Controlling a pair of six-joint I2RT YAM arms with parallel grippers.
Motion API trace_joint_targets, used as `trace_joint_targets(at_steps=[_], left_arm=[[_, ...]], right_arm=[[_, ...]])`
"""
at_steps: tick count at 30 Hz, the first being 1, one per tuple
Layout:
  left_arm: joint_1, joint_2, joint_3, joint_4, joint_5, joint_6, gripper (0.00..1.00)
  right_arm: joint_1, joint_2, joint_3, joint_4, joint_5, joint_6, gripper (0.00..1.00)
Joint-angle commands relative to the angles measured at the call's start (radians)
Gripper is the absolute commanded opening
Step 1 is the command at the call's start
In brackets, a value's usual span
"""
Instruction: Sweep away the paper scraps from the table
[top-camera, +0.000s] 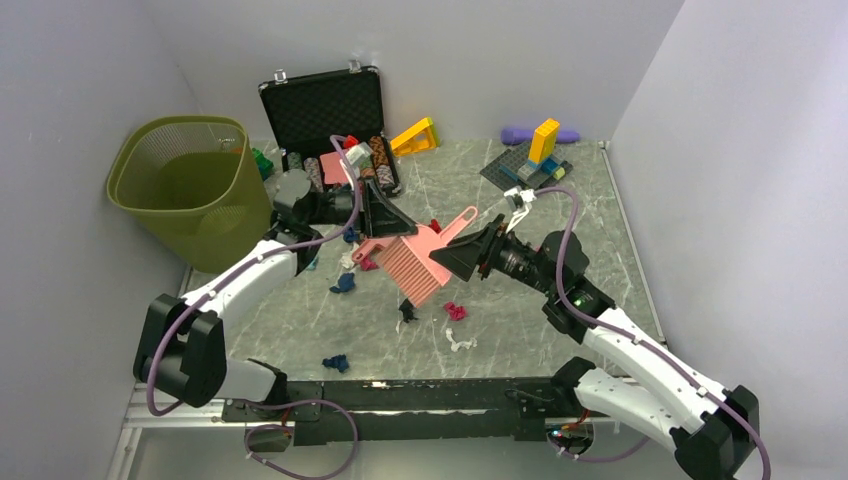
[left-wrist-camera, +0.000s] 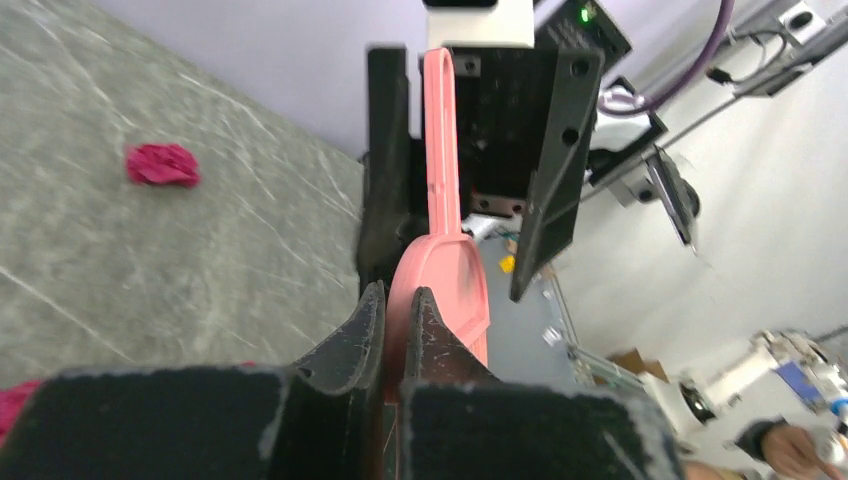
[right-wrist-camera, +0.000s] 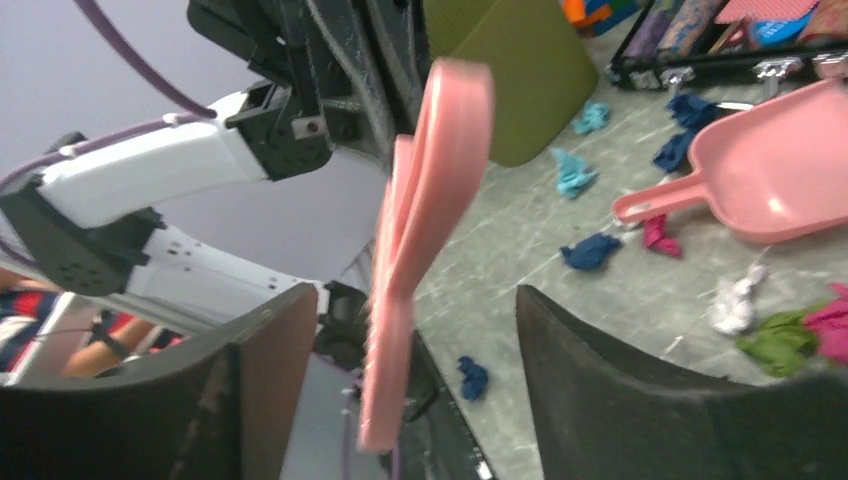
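Note:
My left gripper (top-camera: 388, 226) (left-wrist-camera: 397, 295) is shut on the head end of a pink brush (top-camera: 415, 265) (left-wrist-camera: 440, 250) and holds it above the table (top-camera: 560, 290). My right gripper (top-camera: 462, 255) (right-wrist-camera: 412, 300) is open; its fingers (right-wrist-camera: 600, 370) stand either side of the brush (right-wrist-camera: 430, 190) without touching it. A pink dustpan (right-wrist-camera: 770, 170) lies on the table under my left arm. Paper scraps lie scattered: blue (top-camera: 343, 283) (right-wrist-camera: 590, 250), blue (top-camera: 336, 362), pink (top-camera: 455, 311), white (top-camera: 460, 343), black (top-camera: 407, 312), red (top-camera: 435, 226), magenta (left-wrist-camera: 162, 165), teal (right-wrist-camera: 572, 172).
An olive mesh bin (top-camera: 190, 180) stands at the far left. An open black case (top-camera: 330, 120) with poker chips is at the back. Toy bricks (top-camera: 535, 160) lie at the back right and a yellow wedge at the back middle. White walls close three sides.

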Motion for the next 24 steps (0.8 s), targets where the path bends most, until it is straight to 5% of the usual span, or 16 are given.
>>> trace_joint_targets(at_steps=[1,7,13,24], left_arm=[[-0.028,-0.021,-0.003,-0.054,0.067,0.017,0.0],[-0.056,-0.089,0.044,-0.436,0.041,0.307,0.0],[-0.109,-0.094,0.131,-0.723,-0.015,0.548,0.0],[-0.116,-0.103,0.14,-0.73,-0.003,0.564,0.0]], right_arm=[[-0.04,-0.008,0.125,-0.108,0.018,-0.099,0.8],[-0.12,0.026,0.317,-0.447,-0.104,-0.255,0.89],[-0.201,0.183,0.513,-0.705,-0.366,-0.38,0.81],[-0.219,0.273,0.57,-0.878,-0.519,-0.508,0.72]])
